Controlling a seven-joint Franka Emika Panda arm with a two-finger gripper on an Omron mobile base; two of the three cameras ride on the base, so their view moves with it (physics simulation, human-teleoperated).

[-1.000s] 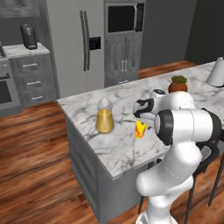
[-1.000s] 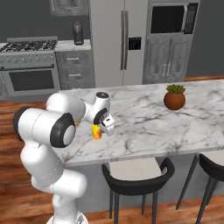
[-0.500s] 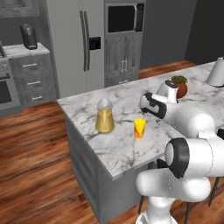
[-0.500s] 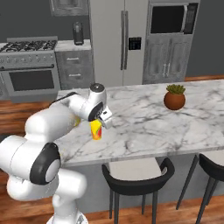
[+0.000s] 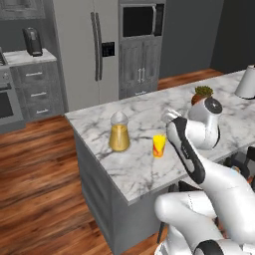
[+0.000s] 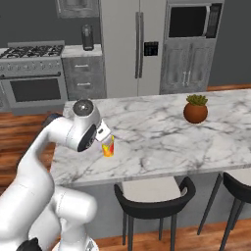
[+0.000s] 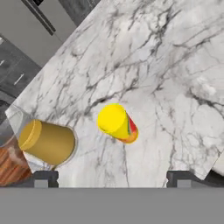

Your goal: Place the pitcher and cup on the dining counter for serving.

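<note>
The pitcher [image 5: 119,133] stands upright on the dining counter [image 5: 144,172], near the counter's corner and close to the edge that faces the open wooden floor; its amber liquid fills the wide lower part of the glass. Just to the right of the pitcher, apart from it and not touching, the cup [image 5: 159,145] stands upright on the same marble top, its red-orange mark visible on the side. Right of the cup the white arm bends over the counter, and beyond the arm, further from the pitcher along the top, sits a round brown plant pot [image 5: 200,95] with green leaves. From the right base camera the cup [image 6: 108,146] stands on the dining counter [image 6: 162,147] just beside the arm's wrist, and the plant pot [image 6: 195,109] stands well apart from it on the marble. Seen from the hand camera, the gripper [image 7: 113,177] hangs above the counter with its two dark tips spread wide and nothing between them; the cup [image 7: 117,123] stands free on the dining counter [image 7: 166,83] beneath it, and the pitcher [image 7: 46,142] is beside the cup, towards the counter's edge.
</note>
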